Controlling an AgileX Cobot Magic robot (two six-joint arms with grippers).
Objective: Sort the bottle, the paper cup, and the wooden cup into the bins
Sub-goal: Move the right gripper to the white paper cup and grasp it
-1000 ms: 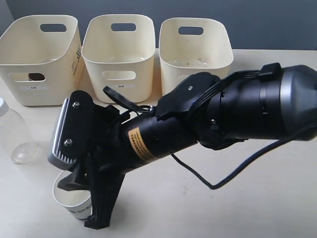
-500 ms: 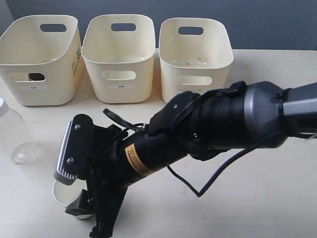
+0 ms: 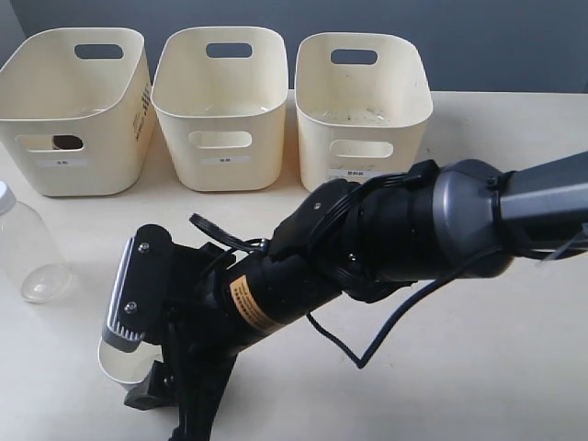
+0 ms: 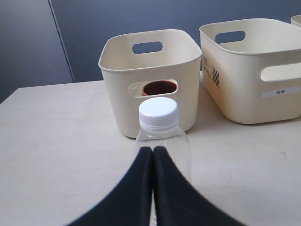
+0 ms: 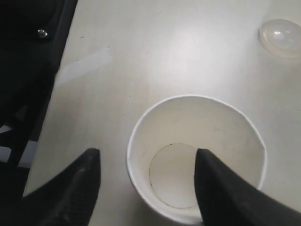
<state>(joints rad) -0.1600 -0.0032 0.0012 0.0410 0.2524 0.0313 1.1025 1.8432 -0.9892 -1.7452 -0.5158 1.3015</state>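
Observation:
The white paper cup stands upright near the table's front left. My right gripper is open over it, one finger outside the cup's rim and the other over its inside. The clear bottle with its white cap stands at the far left. Just in front of it, my left gripper is shut with nothing in it. Through the handle cut-out of the left bin shows the brown wooden cup. The middle bin and right bin stand beside it.
My right arm lies low across the middle of the table, a black cable hanging under it. The bottle's round base shows beyond the paper cup in the right wrist view.
My right gripper has sunk lower onto the paper cup and its jaws have opened wider. The bottle, bins and left gripper have not moved.

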